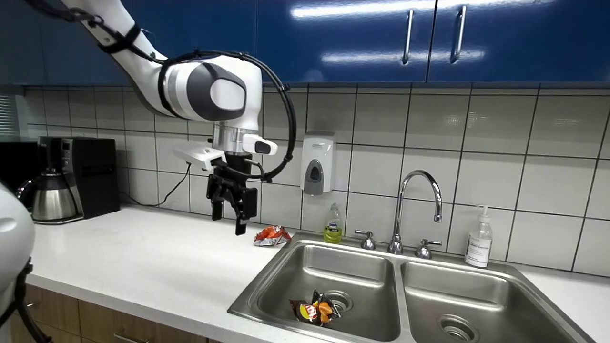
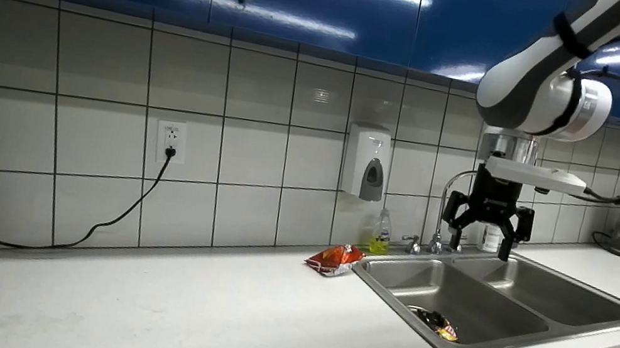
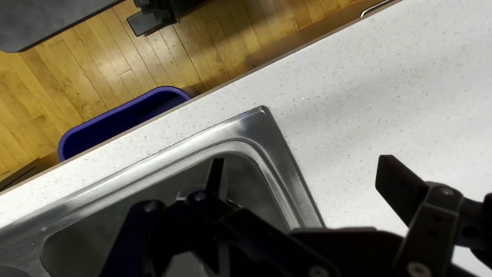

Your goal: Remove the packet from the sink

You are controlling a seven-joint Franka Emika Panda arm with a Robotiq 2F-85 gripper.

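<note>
The packet point(image 1: 312, 309), a crumpled dark wrapper with orange, yellow and red patches, lies in a sink bowl beside the drain. It also shows in an exterior view point(image 2: 439, 326) at the bowl's near corner. The sink point(image 1: 400, 297) is stainless steel with two bowls; its rim corner shows in the wrist view point(image 3: 250, 129). My gripper point(image 1: 228, 224) is open and empty, pointing down well above the counter and sink, as in an exterior view point(image 2: 479, 251). In the wrist view the fingers point(image 3: 300, 169) are wide apart; the packet is almost wholly hidden behind a finger.
A red wrapper point(image 1: 271, 236) lies on the counter point(image 1: 143, 257) by the sink's back corner. A chrome faucet point(image 1: 400, 205), a yellow soap bottle point(image 1: 333, 226) and a pump bottle point(image 1: 479, 240) stand behind the bowls. A wall dispenser point(image 1: 318, 162) hangs above. A blue bin point(image 3: 127, 115) stands below the counter edge.
</note>
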